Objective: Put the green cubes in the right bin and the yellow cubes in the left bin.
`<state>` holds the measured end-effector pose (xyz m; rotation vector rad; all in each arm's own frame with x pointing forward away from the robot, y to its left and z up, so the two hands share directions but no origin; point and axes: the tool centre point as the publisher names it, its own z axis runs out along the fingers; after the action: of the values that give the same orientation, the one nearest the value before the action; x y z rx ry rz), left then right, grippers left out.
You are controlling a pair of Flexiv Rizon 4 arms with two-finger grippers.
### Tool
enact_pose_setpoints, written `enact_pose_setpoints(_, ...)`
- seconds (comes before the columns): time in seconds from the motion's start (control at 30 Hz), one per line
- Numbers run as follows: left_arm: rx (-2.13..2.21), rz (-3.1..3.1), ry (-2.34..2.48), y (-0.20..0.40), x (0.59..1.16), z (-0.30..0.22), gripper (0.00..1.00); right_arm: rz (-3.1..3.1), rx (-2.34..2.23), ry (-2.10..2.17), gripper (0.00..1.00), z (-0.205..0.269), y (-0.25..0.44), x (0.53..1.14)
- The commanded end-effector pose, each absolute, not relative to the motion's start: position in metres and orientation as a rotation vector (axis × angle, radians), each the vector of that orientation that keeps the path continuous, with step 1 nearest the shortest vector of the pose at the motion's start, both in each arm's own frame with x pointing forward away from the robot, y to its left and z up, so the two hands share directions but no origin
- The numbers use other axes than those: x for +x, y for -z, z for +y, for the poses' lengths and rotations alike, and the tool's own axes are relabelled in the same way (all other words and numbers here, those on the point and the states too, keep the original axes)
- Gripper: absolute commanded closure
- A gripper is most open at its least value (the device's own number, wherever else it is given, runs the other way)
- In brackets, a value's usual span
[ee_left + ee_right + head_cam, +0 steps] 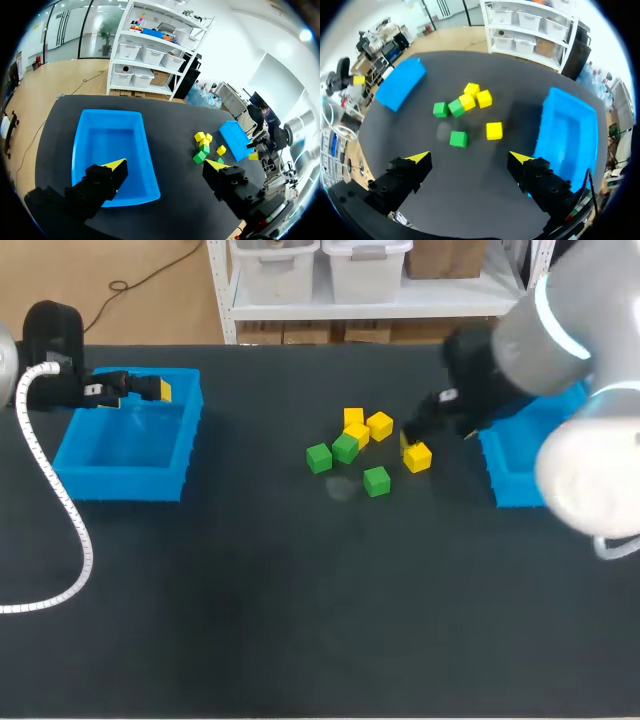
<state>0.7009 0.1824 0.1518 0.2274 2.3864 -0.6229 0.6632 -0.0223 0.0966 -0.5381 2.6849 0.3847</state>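
— What's happening on the black table (250, 620)?
— Both arms are out over it. The right arm (560, 325) comes in from the far right corner and leans down toward the middle. The left arm (52, 335) sits at the far left, stretched level over the back rim of the left bin (120, 485).
— And the right bin (515, 485)?
— It's at the right edge, partly hidden under the right arm.
— Grippers?
— The left gripper (166, 165) is spread wide, gripping nothing, with both fingers above the left bin. The right gripper (470, 157) is spread wide too, holding nothing, and hangs just beside a lone yellow cube (417, 457).
— The other cubes?
— All on the table between the bins. Three yellow cubes (379, 425) are bunched with two green cubes (345, 448). A third green cube (376, 480) sits apart, toward the near edge.
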Motion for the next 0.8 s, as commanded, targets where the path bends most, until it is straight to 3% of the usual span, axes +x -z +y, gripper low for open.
enact_pose_setpoints(0.03, 0.231, 2.376, 0.635, -0.150, 0.700, 0.184, 0.00, 2.714, -0.542, -0.234, 0.00, 0.003, -0.080, 0.670)
enact_pose_setpoints(0.4, 0.231, 2.376, 0.635, -0.150, 0.700, 0.184, 0.00, 2.776, -0.644, -0.094, 0.00, 0.039, -0.041, 0.663)
enact_pose_setpoints(0.8, 0.231, 2.376, 0.635, -0.150, 0.700, 0.184, 0.00, 2.828, -0.640, -0.092, 0.00, 0.039, -0.007, 0.675)
